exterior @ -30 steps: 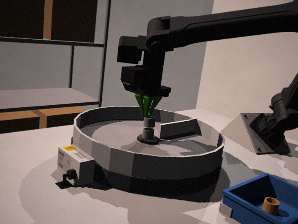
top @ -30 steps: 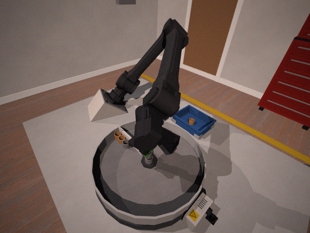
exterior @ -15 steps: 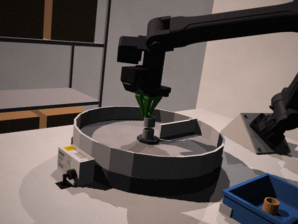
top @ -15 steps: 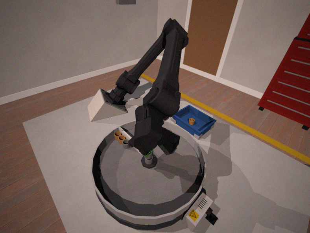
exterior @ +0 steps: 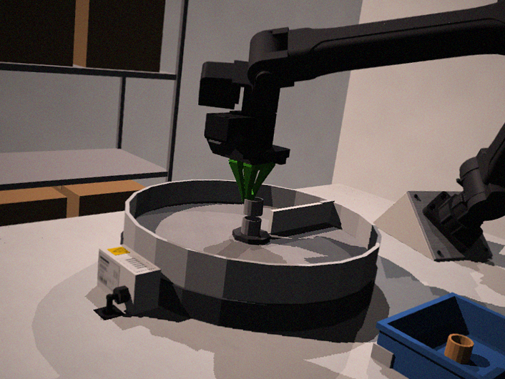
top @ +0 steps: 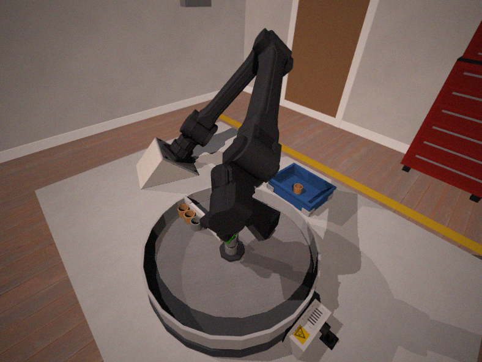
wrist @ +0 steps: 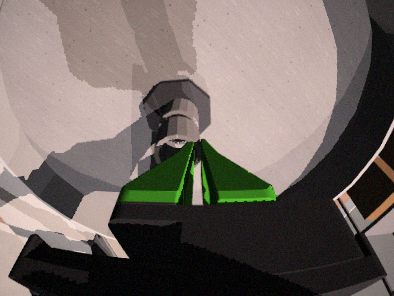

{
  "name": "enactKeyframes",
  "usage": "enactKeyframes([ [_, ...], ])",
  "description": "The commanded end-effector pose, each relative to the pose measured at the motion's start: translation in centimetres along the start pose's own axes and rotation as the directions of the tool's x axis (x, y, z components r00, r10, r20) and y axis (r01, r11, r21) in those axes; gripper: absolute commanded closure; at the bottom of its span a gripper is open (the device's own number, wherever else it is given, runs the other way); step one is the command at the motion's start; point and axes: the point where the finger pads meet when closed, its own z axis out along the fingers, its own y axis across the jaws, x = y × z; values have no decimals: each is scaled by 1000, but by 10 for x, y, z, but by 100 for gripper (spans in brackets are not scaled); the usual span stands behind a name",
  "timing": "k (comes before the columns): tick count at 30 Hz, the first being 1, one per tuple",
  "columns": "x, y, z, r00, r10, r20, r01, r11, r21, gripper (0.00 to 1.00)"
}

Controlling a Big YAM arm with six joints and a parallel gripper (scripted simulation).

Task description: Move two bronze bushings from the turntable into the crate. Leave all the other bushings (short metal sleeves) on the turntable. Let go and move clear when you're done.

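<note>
Crate [top: 323,193] [exterior: 430,364], near one worktop edge, held one bronze bushing [top: 297,189] [exterior: 458,349]; one more was needed. Two bronze bushings [top: 186,214] waited on the turntable [top: 249,342] [exterior: 254,281] [wrist: 260,65]. The narrowed gripper [top: 229,239] [exterior: 248,199] [wrist: 197,146] seemingly pinched a grey sleeve [top: 235,244] [exterior: 253,207] [wrist: 183,129], wrong for the crate; its grip was partly hidden.

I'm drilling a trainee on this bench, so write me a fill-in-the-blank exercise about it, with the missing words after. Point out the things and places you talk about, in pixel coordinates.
The blue rectangular crate [top: 288,181] [exterior: 430,358] holds ___ bronze bushing(s). On the round grey turntable [top: 233,288] [exterior: 254,279] [wrist: 260,75], two bronze bushings [top: 189,221] stand in a row with one coloured ___. The pincer [top: 229,241] [exterior: 248,198] [wrist: 197,146] has fingers coloured ___. The white box [top: 307,326] [exterior: 145,291] beside the turntable bears a warning label coloured ___.

Missing words: one; grey; green; yellow.
</note>
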Motion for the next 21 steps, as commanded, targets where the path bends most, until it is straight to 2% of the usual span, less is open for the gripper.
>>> enactKeyframes([
  [1, -4, 5, -7, 1000, -4, 17, 4, 1000, 17, 100],
  [21, -3, 3, -9, 1000, 0, 20, 0, 1000, 19, 100],
])
